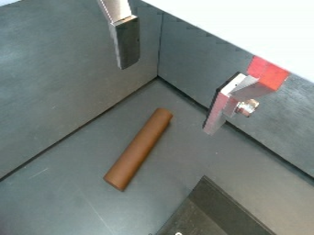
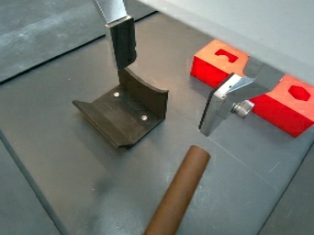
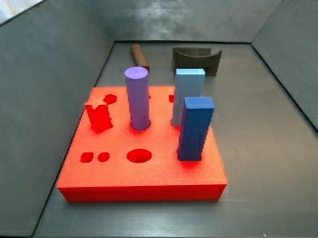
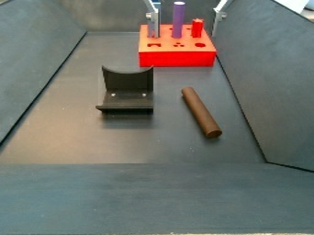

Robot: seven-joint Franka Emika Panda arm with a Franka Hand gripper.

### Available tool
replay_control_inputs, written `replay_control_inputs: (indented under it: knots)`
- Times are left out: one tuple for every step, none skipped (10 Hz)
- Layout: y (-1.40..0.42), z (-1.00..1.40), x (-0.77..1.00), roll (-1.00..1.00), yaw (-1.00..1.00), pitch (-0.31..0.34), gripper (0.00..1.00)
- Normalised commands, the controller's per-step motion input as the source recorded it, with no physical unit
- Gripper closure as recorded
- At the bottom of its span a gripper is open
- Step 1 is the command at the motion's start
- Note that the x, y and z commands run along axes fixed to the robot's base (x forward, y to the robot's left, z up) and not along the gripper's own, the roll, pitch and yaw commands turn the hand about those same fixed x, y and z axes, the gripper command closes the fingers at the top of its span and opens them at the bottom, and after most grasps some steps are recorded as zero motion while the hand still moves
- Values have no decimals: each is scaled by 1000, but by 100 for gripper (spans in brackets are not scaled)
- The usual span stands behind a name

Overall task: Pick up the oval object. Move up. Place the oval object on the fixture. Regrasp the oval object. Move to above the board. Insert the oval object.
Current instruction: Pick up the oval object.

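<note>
Both wrist views show the pincer (image 2: 172,92) hanging empty above the table (image 4: 73,174), its silver fingers (image 1: 127,41) spread wide with nothing between them. No step of the task appears done: the oval object (image 4: 201,111) lies flat on the table, untouched, just beside the fixture (image 4: 127,89) and apart from it. The curved notch of the fixture (image 2: 127,115) is seen to be bare. The board (image 3: 143,153) stands well apart, carrying a purple cylinder (image 3: 137,97), two blue posts (image 3: 194,126) and a small red piece (image 3: 97,118); an open hole (image 3: 140,156) is visible near its front.

All six steps are judged to remain. Open floor is seen on both long sides of the oval object (image 1: 139,148), so room for the fingers is judged ample. The grey side wall (image 4: 252,64) rises nearby on one side, and care is judged necessary there during descent.
</note>
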Motion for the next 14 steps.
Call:
replay_control_inputs:
  knots:
    - [143,-151,-86,16,0,0,0]
    - [331,-211,0,163,266,21,0]
    - [274,-186,77,223,409,69,0]
    - [274,-877,-163,-36,557,19,0]
    - [189,-709,-229,-149,460,9,0]
    - [180,-614,-323,-233,331,0,0]
    - [77,-460,-306,-336,217,0,0]
    - [26,-357,-229,-390,171,10,0]
    - [37,-374,-229,-383,191,24,0]
    - [34,-477,-146,-330,109,0,0]
    - [0,-634,-43,-244,0,-63,0]
    - [-63,-797,257,-147,-80,-41,0]
    - [-71,-889,637,-24,-197,64,0]
    - [0,-720,414,64,-46,171,0]
